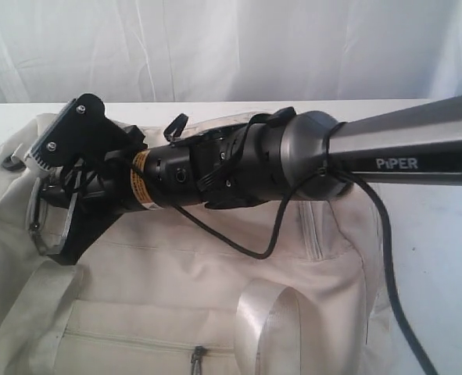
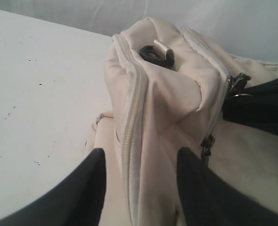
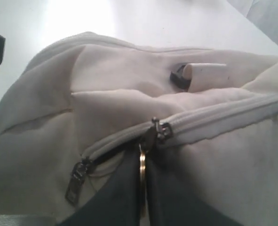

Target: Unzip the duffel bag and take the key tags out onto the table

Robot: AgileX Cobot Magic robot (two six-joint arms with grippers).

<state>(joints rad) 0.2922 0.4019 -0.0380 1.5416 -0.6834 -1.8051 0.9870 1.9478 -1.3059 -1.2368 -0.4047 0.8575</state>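
Observation:
The cream-white duffel bag (image 1: pixel 176 273) fills the near part of the table (image 1: pixel 442 234). My right arm reaches across it to the bag's left end. There my right gripper (image 3: pixel 142 148) is shut on the brass-coloured pull ring (image 3: pixel 142 174) of the grey top zipper slider (image 3: pixel 160 129). A short dark gap shows in the zipper behind the slider. My left gripper (image 2: pixel 139 153) is open, its black fingers (image 2: pixel 82 188) standing either side of the bag's end seam (image 2: pixel 129 141) without pinching it. The key tags are hidden.
A black D-ring (image 2: pixel 150 52) on a webbing tab sits on the bag's end. A second zipper pull (image 3: pixel 75 181) hangs near the gap. The pale handle (image 1: pixel 270 312) and zipped side pocket (image 1: pixel 137 340) face front. A white curtain (image 1: pixel 231 47) hangs behind.

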